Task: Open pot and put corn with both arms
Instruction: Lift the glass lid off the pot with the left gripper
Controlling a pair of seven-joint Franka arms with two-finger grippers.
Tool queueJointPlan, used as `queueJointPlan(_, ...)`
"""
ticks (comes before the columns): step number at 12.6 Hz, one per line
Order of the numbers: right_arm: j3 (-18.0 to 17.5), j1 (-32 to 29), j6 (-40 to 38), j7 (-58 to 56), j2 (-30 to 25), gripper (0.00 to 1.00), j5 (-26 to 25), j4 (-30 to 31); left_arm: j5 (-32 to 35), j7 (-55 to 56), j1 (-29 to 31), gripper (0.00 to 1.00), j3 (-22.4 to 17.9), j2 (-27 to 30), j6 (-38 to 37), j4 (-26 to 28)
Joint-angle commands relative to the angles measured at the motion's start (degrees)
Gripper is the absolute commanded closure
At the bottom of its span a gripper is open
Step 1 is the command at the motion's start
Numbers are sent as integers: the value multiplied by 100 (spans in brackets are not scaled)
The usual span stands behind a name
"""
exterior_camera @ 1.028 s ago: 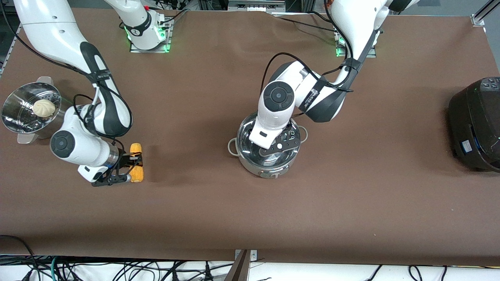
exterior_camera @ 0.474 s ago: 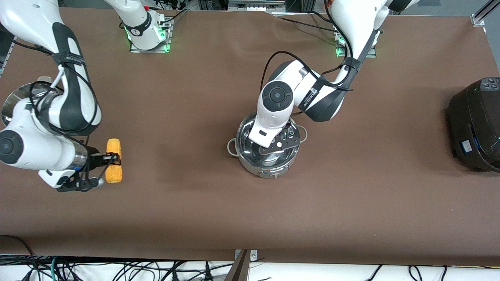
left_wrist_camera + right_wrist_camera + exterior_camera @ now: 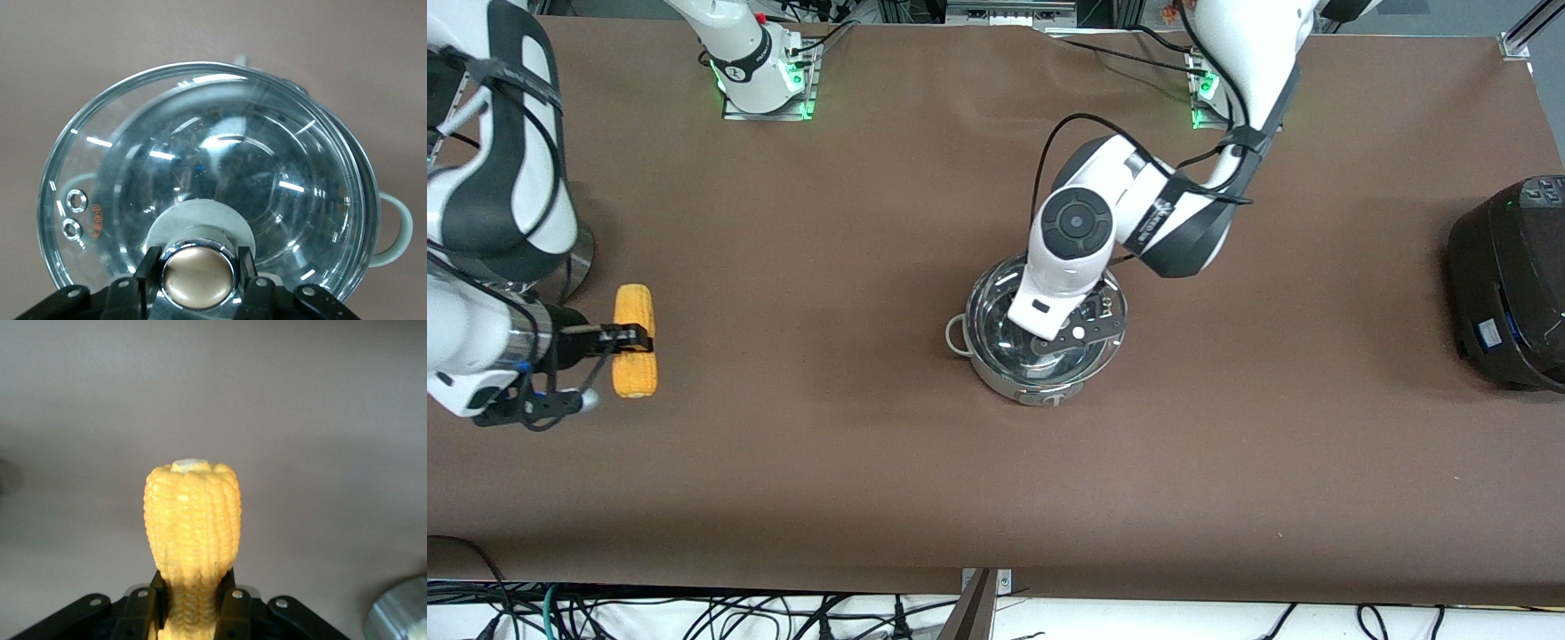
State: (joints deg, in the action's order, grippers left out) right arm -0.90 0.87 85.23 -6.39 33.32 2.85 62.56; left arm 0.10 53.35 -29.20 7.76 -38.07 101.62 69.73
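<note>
Front view: the right claw [image 3: 630, 339] is clamped on the corn [image 3: 634, 353], held above the bench [image 3: 854, 444] at the right arm's end; the arm is partly cut off at the frame edge. The left claw [image 3: 1069, 331] sits over the pot [image 3: 1040, 331], its wrist hiding the lid knob.

Left wrist view: the fingers [image 3: 245, 261] are closed on the copper knob [image 3: 199, 276]; the glass lid [image 3: 207, 180] sits off-centre from the pot rim.

Right wrist view: fingers [image 3: 231, 587] grip the cob low down; its lower end is hidden.
</note>
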Motion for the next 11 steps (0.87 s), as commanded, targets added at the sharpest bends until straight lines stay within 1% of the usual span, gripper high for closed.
queueJointPlan(1,-68,36,-341,76,44,100,-74,-358,-271,-149,431,100,41,623,-449,5)
queueJointPlan(2,-95,201,-341,381,17,100,-65,-376,-352,-332,668,100,41,799,-633,31)
queueJointPlan(3,-95,429,-341,880,17,100,-65,-402,-361,-839,931,100,41,1044,-826,214)
queueJointPlan(5,-104,930,-280,1698,26,100,-47,-560,-448,-1850,1555,100,41,1641,-854,977)
queueJointPlan(8,-112,1686,-34,2902,78,100,-38,-736,-440,-3501,2530,100,15,2381,-819,2023)
queueJointPlan(10,-139,2213,430,3737,192,100,-21,-736,-423,-4548,3032,100,-169,2558,-461,2569)
queueJointPlan(11,-139,2468,728,4098,288,100,14,-736,-405,-5058,3104,100,-353,2541,-137,2798)
